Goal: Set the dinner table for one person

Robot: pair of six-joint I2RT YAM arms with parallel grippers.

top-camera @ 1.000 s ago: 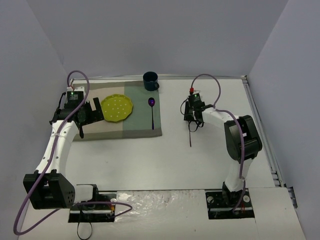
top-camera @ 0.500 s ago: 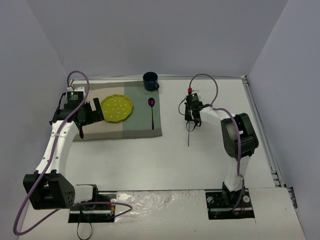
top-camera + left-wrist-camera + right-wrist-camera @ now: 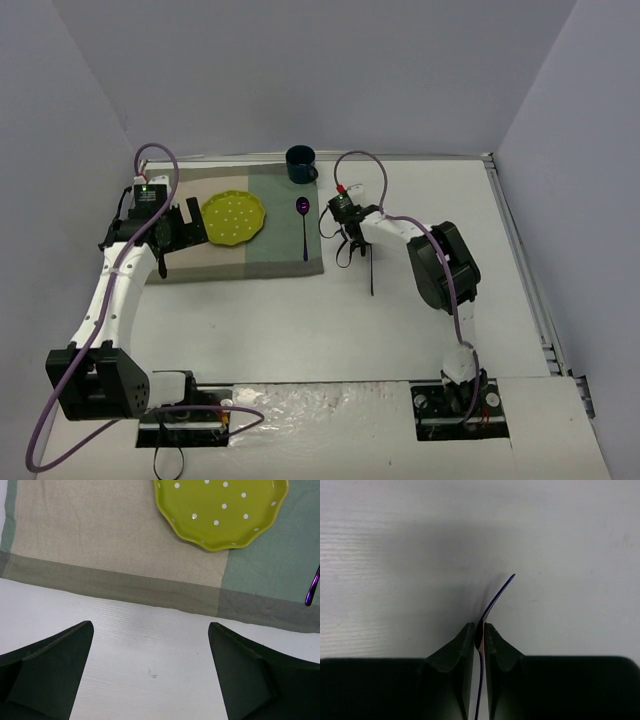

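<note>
The left wrist view cut off the yellow-green plate (image 3: 222, 512) at its top edge and showed only the handle tip of the purple spoon (image 3: 313, 586) at its right edge. The thin utensil (image 3: 496, 596) in the right gripper (image 3: 479, 629) could not be identified.

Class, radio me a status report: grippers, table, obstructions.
Left gripper open by the mat. Right gripper shut on utensil, over bare table. Plate, spoon on mat; cup at its far edge. Nothing blocking.

Plain pale grey walls (image 3: 300, 70) are set on three sides. A white table (image 3: 300, 330) with a thin metal rim is enclosed by them. Everything is lit softly and evenly.
</note>
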